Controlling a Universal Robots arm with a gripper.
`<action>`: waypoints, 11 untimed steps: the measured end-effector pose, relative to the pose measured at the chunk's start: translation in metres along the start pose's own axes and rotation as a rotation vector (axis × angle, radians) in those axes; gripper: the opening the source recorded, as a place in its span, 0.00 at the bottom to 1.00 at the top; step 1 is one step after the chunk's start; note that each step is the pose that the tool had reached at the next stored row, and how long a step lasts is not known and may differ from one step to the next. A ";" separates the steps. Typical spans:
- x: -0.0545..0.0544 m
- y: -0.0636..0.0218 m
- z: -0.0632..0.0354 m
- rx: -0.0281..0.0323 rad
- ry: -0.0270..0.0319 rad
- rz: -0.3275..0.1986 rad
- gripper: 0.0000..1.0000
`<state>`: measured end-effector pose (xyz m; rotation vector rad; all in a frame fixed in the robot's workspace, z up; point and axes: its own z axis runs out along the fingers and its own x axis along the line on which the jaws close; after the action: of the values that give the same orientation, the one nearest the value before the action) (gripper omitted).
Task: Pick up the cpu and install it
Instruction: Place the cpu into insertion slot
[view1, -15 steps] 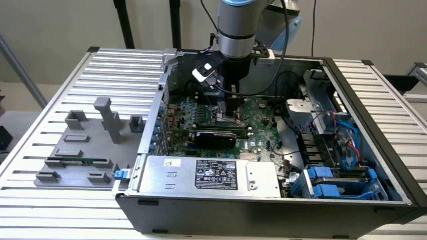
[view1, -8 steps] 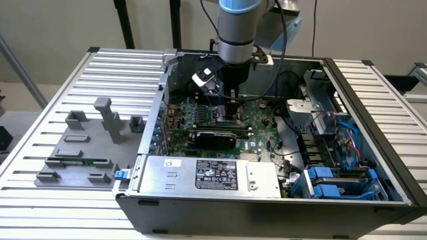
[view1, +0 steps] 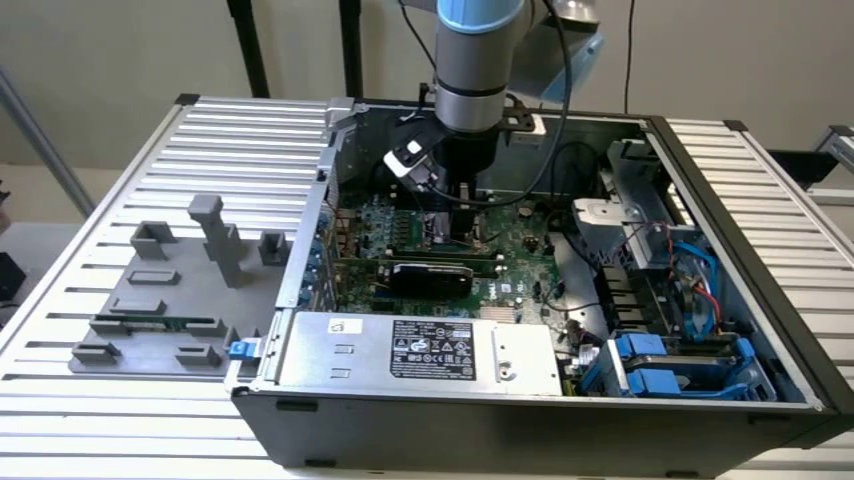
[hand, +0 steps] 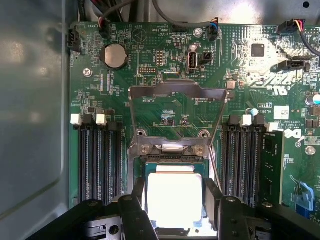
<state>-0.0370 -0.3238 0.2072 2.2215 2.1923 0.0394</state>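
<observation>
place: we read this as a robotics lab or test workshop for computer assembly, not a home or an office.
bench: we see a slotted aluminium table (view1: 94, 400), the kind that rigs are mounted on.
machine: we see a robot arm (view1: 474, 60) reaching down into an open computer case (view1: 534, 430) that lies on its side.
workpiece: we see the motherboard (hand: 175, 115) laid bare, its socket plate (hand: 175, 90) flipped up and the cpu (hand: 175, 200) at the socket.
fixtures: we see grey part holders (view1: 160, 290) on the table, one carrying a memory stick (view1: 167, 323).
surroundings: we see black stand poles (view1: 247, 45) against a plain pale wall (view1: 107, 50).
</observation>
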 end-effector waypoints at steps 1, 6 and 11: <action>0.000 -0.0001 0.0006 -0.0001 0.0001 0.001 0.55; 0.000 -0.0009 0.0039 0.0000 -0.0008 0.007 0.55; 0.000 -0.0013 0.0072 -0.0001 -0.0016 0.014 0.55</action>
<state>-0.0381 -0.3239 0.1999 2.2361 2.1760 0.0380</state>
